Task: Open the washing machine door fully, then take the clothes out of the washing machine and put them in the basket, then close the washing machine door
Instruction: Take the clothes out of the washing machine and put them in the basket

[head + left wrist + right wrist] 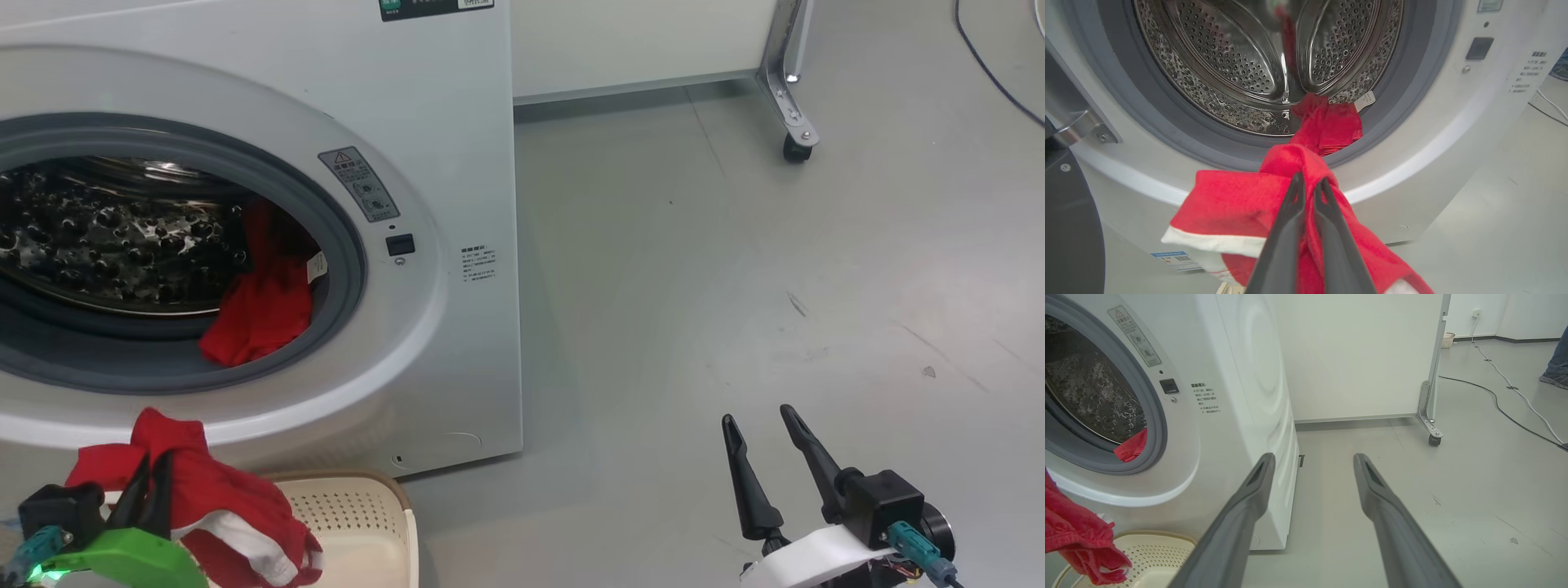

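The washing machine stands with its round opening uncovered. Its door's black rim shows at the left edge of the left wrist view, swung aside. My left gripper is shut on red clothes with a white band, held in front of the machine above the cream basket. In the left wrist view the fingers pinch the red fabric. A second red piece with a white label lies on the grey gasket at the drum's lower right. My right gripper hangs open over bare floor, holding nothing.
A white partition stands behind the machine on a castor foot. A cable runs across the grey floor at the right. A person's shoe shows far right. A small distant basket stands by the wall.
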